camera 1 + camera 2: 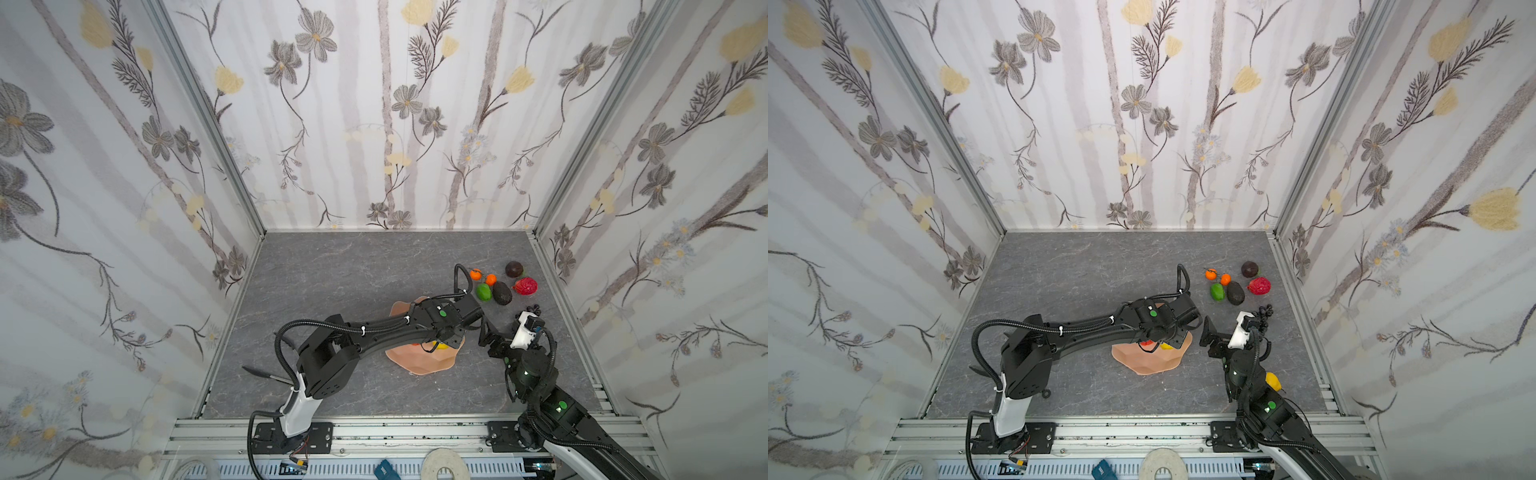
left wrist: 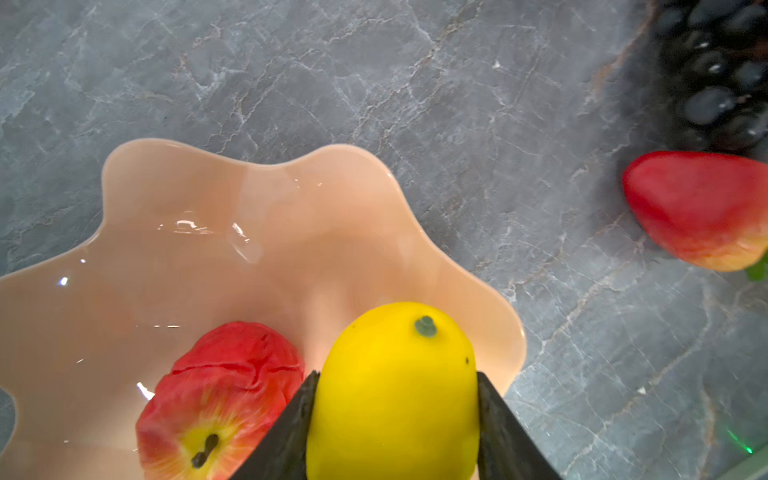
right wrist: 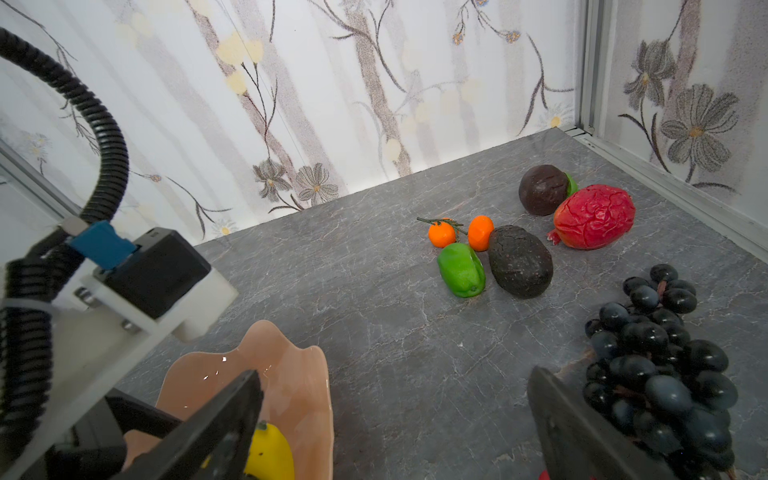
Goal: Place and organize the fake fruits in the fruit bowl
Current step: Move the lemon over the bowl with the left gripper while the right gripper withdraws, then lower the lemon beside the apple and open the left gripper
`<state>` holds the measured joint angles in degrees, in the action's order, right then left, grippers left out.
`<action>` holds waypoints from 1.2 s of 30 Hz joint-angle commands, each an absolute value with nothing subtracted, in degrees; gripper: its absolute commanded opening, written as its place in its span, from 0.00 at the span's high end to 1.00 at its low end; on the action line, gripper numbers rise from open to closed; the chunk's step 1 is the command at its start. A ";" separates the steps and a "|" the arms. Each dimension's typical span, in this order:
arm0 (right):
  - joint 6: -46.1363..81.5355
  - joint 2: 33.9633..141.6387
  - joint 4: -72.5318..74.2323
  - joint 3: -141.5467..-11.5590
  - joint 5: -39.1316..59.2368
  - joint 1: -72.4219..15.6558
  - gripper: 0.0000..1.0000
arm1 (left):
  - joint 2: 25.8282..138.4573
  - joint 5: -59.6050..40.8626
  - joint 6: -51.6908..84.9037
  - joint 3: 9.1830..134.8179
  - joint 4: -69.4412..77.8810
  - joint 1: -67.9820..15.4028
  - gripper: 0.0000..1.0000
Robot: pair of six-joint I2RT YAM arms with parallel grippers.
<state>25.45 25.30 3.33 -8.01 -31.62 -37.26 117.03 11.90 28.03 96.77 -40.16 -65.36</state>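
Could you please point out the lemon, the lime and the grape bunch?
lemon (image 2: 395, 395): left wrist view, middle of its yellow body.
lime (image 3: 461, 270): right wrist view, centre of its skin.
grape bunch (image 3: 669, 395): right wrist view, a central grape.

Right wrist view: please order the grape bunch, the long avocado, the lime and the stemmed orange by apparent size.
1. grape bunch, though it lies nearest the camera, so its lead is partly nearness
2. long avocado
3. lime
4. stemmed orange
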 commanded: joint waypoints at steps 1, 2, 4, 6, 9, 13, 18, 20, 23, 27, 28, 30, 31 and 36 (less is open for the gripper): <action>25.93 25.34 5.78 -7.97 -31.87 -37.29 0.01 | 118.58 15.93 32.23 98.55 -43.60 -65.65 0.49; 25.92 25.55 5.80 -7.93 -31.85 -37.27 0.01 | 118.83 16.27 32.71 98.69 -43.75 -65.65 0.49; 25.93 25.65 5.89 -7.98 -31.89 -37.27 0.01 | 119.42 17.13 33.49 99.08 -44.26 -65.61 0.49; 25.88 25.75 5.91 -7.98 -31.90 -37.29 0.01 | 120.04 17.77 34.08 99.64 -44.95 -65.63 0.48; 25.92 25.75 6.14 -7.91 -31.88 -37.27 0.01 | 120.82 18.72 34.93 100.26 -45.85 -65.59 0.47; 25.90 25.92 6.26 -7.89 -31.81 -37.27 0.01 | 121.62 20.11 35.35 101.05 -46.84 -65.66 0.47; 25.91 26.10 6.42 -7.76 -31.82 -37.27 0.01 | 123.24 21.34 35.16 102.59 -47.70 -65.56 0.46; 25.90 26.17 6.49 -7.78 -31.74 -37.27 0.01 | 123.90 21.77 35.20 103.20 -48.07 -65.51 0.45; 25.83 26.20 6.59 -7.78 -31.73 -37.27 0.01 | 124.74 22.62 34.76 103.92 -48.02 -65.51 0.45; 25.84 26.34 6.77 -7.73 -31.65 -37.27 0.01 | 125.63 23.29 34.31 104.76 -48.40 -65.48 0.45; 25.79 26.40 6.77 -7.71 -31.64 -37.27 0.01 | 125.71 23.06 34.20 104.76 -48.25 -65.48 0.44; 25.71 26.52 6.94 -7.73 -31.62 -37.27 0.01 | 126.00 22.47 33.84 104.68 -47.90 -65.47 0.42; 25.75 26.49 6.99 -7.73 -31.66 -37.27 0.01 | 126.03 22.29 33.84 104.75 -47.89 -65.37 0.41; 25.83 26.28 6.86 -7.63 -32.01 -37.27 0.01 | 126.14 21.36 33.28 104.51 -47.31 -65.37 0.37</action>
